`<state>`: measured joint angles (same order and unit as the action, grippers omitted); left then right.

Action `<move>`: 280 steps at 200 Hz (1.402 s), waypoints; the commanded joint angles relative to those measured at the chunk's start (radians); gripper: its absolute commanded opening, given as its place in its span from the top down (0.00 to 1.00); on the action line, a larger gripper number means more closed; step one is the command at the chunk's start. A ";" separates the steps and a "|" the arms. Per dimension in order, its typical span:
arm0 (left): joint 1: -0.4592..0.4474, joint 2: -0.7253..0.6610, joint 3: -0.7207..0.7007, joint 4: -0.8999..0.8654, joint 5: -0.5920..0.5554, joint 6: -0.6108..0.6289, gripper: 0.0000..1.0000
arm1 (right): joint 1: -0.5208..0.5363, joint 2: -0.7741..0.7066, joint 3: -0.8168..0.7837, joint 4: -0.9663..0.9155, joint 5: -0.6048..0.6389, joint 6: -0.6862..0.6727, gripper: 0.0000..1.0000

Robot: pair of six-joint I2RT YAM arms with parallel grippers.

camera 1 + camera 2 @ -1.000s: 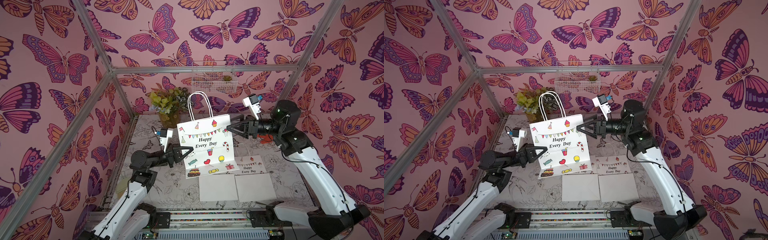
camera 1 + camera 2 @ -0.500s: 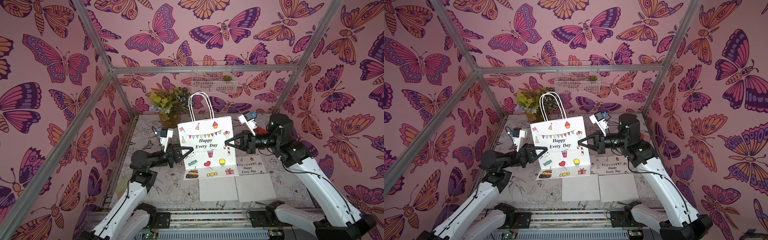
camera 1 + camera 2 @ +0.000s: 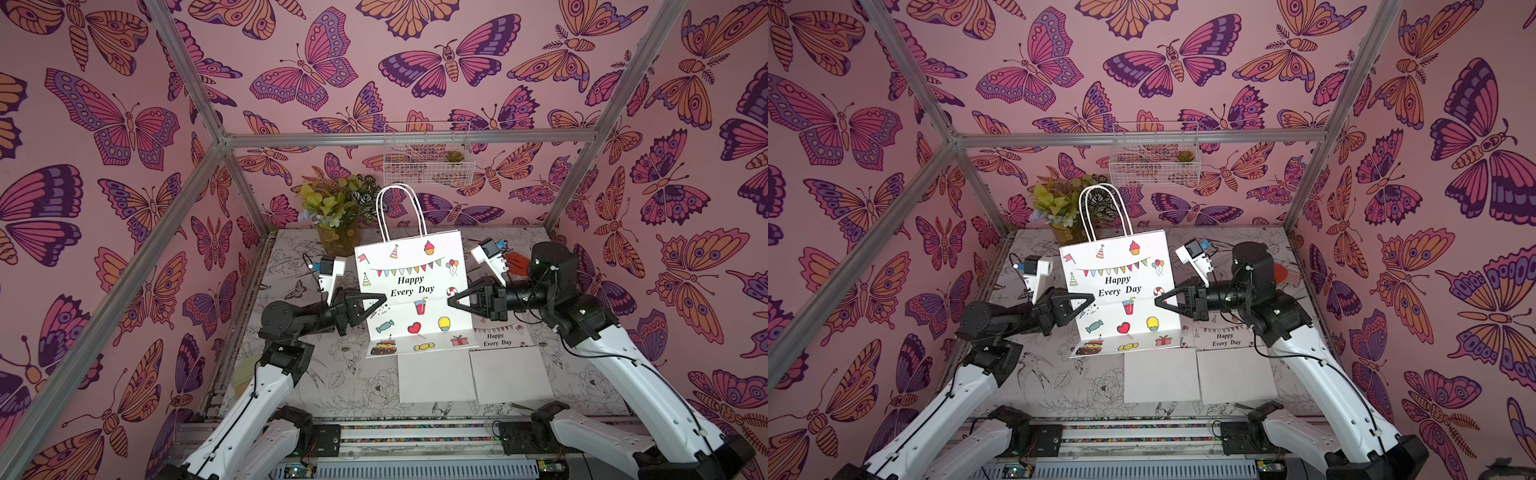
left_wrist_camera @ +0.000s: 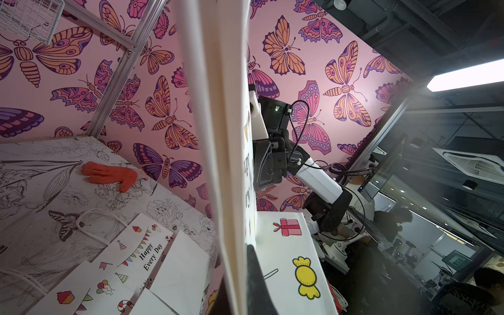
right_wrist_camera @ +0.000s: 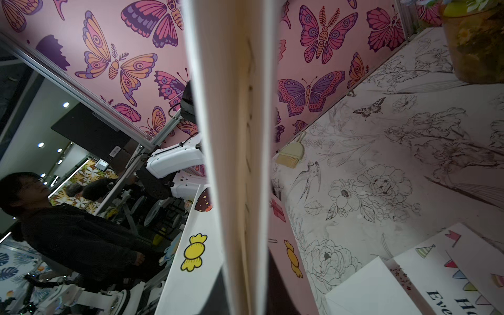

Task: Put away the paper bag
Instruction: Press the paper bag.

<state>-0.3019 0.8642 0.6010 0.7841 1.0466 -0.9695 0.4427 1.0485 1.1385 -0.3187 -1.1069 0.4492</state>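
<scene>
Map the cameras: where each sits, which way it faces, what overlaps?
Both top views: high at the front, looking down into the booth; both arms show, left claw and right claw pinching the paper bag by opposite side edges.
Left wrist: on the left arm, looking along the bag's edge toward the right arm; own finger shows.
Right wrist: on the right arm, looking along the bag toward the left arm; own finger shows.
Shared: every view holds the bag; each wrist view sees the opposite arm.

Matt paper, dull metal, rough knit

The white paper bag with printed party pictures (image 3: 411, 286) is looking smooth and matt; the silver metal frame bar (image 3: 311, 139) is gleaming dully; the orange knitted cloth glove (image 4: 111, 174) is looking rough.
</scene>
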 commanded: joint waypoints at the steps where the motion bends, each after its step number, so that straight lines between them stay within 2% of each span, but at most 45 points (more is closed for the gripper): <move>1: 0.000 -0.015 0.008 0.020 -0.024 0.018 1.00 | 0.017 -0.020 -0.006 -0.018 0.003 -0.006 0.98; 14: 0.000 -0.015 0.009 0.021 -0.008 0.016 0.99 | 0.016 -0.025 -0.003 -0.018 0.002 -0.002 1.00; 40: 0.001 -0.012 0.010 0.018 0.066 0.014 0.61 | 0.002 -0.021 0.036 -0.039 0.006 0.003 1.00; 48: 0.001 -0.014 0.010 0.017 0.082 0.015 0.53 | -0.003 -0.019 0.047 -0.035 0.004 0.009 1.00; 60: 0.001 -0.016 0.009 0.018 0.103 0.018 0.46 | -0.013 -0.019 0.063 -0.021 -0.004 0.026 1.00; 73: 0.000 -0.021 0.004 0.018 0.125 0.025 0.45 | -0.027 -0.021 0.075 0.005 -0.016 0.050 1.00; 116: 0.000 -0.024 -0.003 -0.011 0.145 0.055 0.54 | -0.049 -0.003 0.099 0.083 -0.039 0.118 1.00; 127: 0.001 -0.020 0.000 -0.028 0.142 0.067 0.63 | -0.047 0.011 0.099 0.072 -0.051 0.120 1.00; 156: 0.001 -0.015 -0.001 -0.033 0.129 0.069 0.95 | -0.032 0.015 0.080 0.052 -0.068 0.112 1.00; 162: 0.001 -0.017 0.002 -0.037 0.124 0.070 1.00 | -0.029 0.011 0.075 0.052 -0.068 0.111 1.00; 173: 0.001 -0.017 0.002 -0.045 0.115 0.075 1.00 | -0.025 0.003 0.067 0.050 -0.068 0.111 1.00; 183: 0.001 -0.019 0.006 -0.056 0.106 0.082 1.00 | -0.024 -0.004 0.062 0.049 -0.074 0.109 0.91; 204: 0.001 -0.016 0.012 -0.090 0.087 0.094 1.00 | -0.024 -0.021 0.057 0.049 -0.094 0.115 0.57; 216: 0.001 -0.013 0.018 -0.115 0.074 0.102 1.00 | -0.020 -0.034 0.055 0.064 -0.114 0.132 0.44; 242: 0.003 -0.007 0.021 -0.125 0.051 0.098 1.00 | 0.022 -0.058 0.050 0.089 -0.130 0.161 0.23; 280: 0.005 0.005 0.023 -0.099 0.044 0.062 1.00 | 0.075 -0.075 0.089 -0.059 -0.084 0.047 0.05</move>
<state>-0.3012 0.8612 0.6037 0.6632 1.1297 -0.8978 0.4908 0.9943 1.1942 -0.2893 -1.1889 0.5655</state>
